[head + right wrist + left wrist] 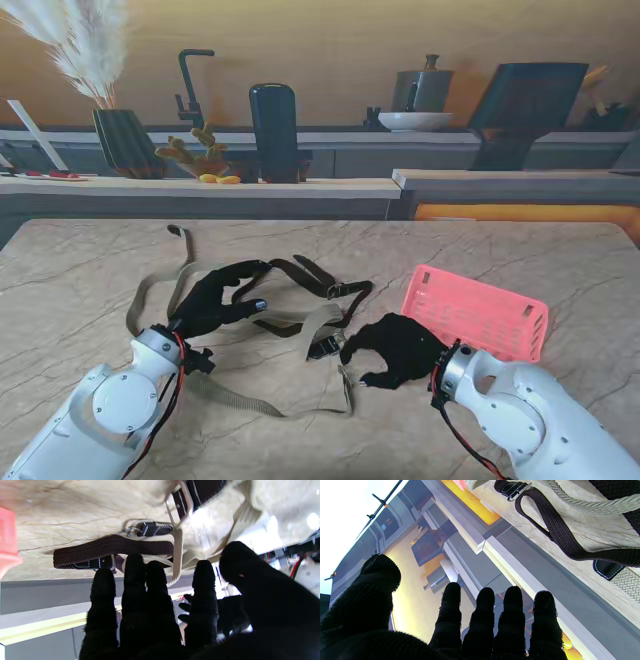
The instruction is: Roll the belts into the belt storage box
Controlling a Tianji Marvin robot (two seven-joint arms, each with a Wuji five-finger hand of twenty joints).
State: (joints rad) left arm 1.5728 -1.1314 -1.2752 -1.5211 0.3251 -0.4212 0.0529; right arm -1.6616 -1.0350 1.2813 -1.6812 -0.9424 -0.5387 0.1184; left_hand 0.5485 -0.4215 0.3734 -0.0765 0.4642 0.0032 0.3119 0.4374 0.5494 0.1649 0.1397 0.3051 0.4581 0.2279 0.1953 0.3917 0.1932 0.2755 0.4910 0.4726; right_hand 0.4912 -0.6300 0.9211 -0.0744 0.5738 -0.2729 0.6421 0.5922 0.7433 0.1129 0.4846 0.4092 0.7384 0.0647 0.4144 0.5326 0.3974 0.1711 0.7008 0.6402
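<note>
A: Belts? Where?
B: Brown belt [318, 277] and beige belt [262, 405] lie tangled, unrolled, mid-bench [80, 270]. Pink storage box [478, 312] sits to the right, nothing visible in it, apart from both belts.
A: Left hand [218, 297]?
B: Fingers [512, 615] spread, gripping nothing, over the tangle's left part.
A: Right hand [396, 348]?
B: Fingers loosely apart, nothing clamped, between the buckle end and the box. Wrist view shows fingertips [133, 565] just beside the brown strap; contact unclear.
</note>
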